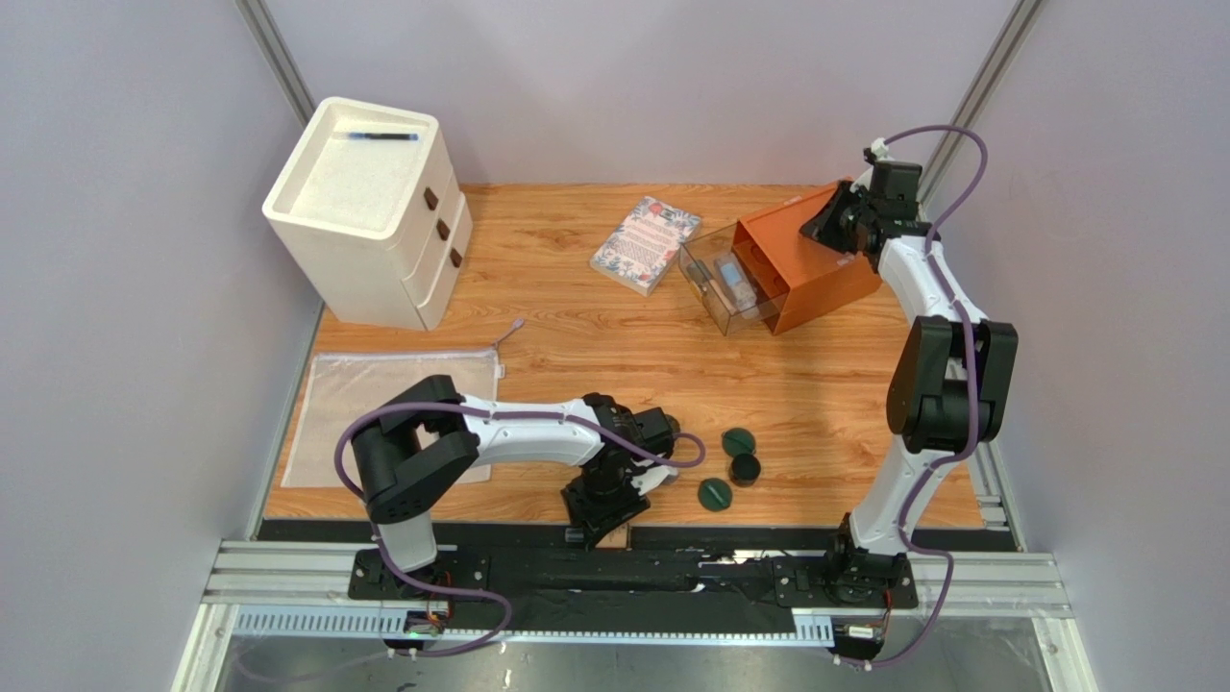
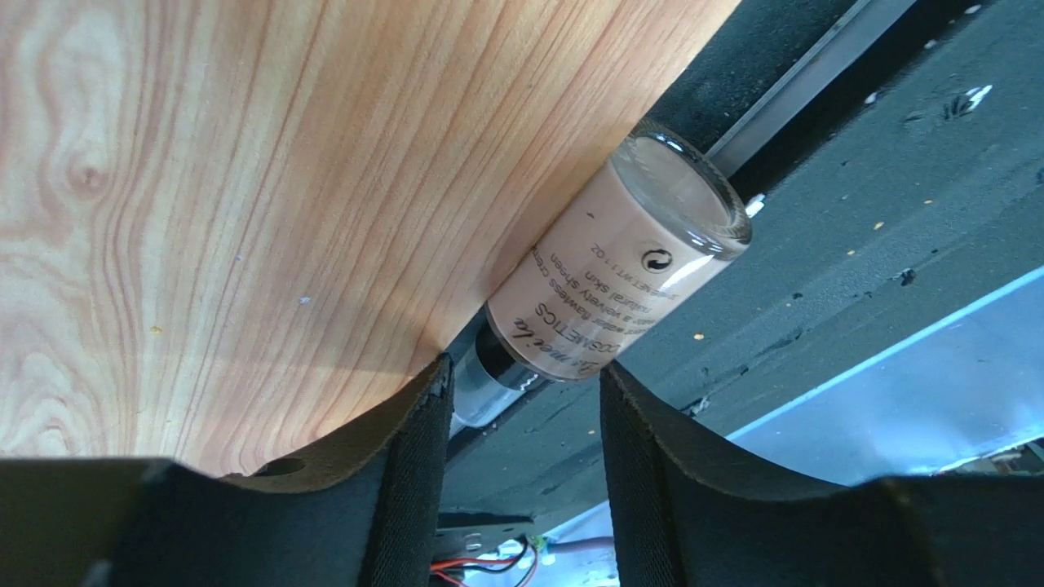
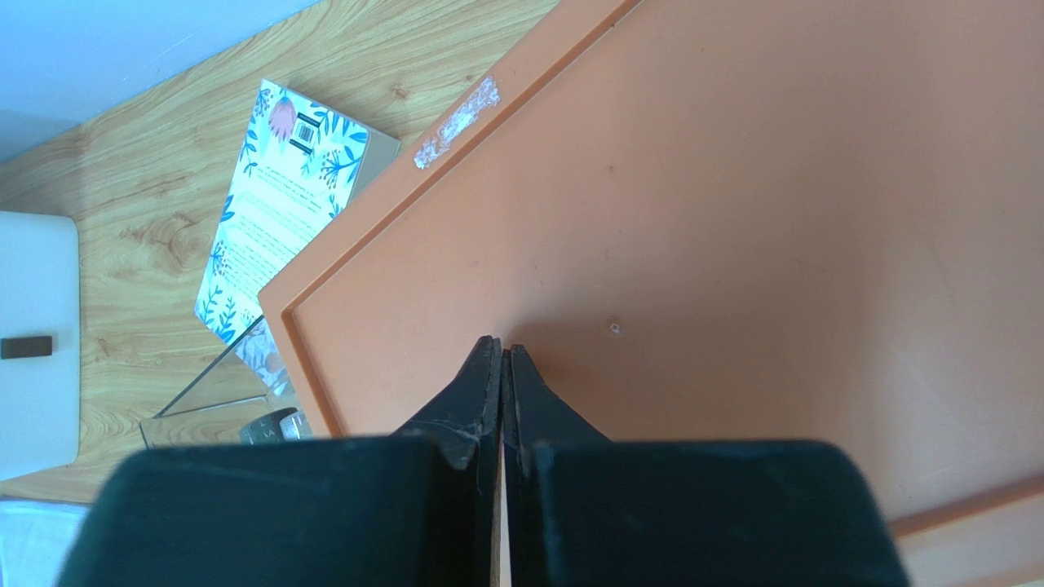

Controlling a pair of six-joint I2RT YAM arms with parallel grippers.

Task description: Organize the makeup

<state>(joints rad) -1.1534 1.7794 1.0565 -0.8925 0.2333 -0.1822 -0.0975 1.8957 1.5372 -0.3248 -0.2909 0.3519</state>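
A pinkish tube (image 2: pixel 613 287) with a clear-and-dark cap lies along the table's near edge, above the black rail. My left gripper (image 2: pixel 525 367) is open, its fingertips on either side of the cap end, with a gap still showing. In the top view this gripper (image 1: pixel 595 516) points down at the front edge. Two dark-green discs (image 1: pixel 739 441) (image 1: pixel 715 493) and a small black jar (image 1: pixel 745 469) lie just to its right. Another tube (image 1: pixel 736 277) rests in the clear box (image 1: pixel 711 296). My right gripper (image 3: pixel 504 349) is shut, tips against the orange lid (image 3: pixel 760 220).
The orange lid (image 1: pixel 809 260) stands tilted up to the right of the clear box. A floral booklet (image 1: pixel 646 242) lies to their left. A white drawer unit (image 1: pixel 368 209) with a black pen (image 1: pixel 383 137) on top stands at the back left. A mesh pouch (image 1: pixel 383 411) lies at the front left.
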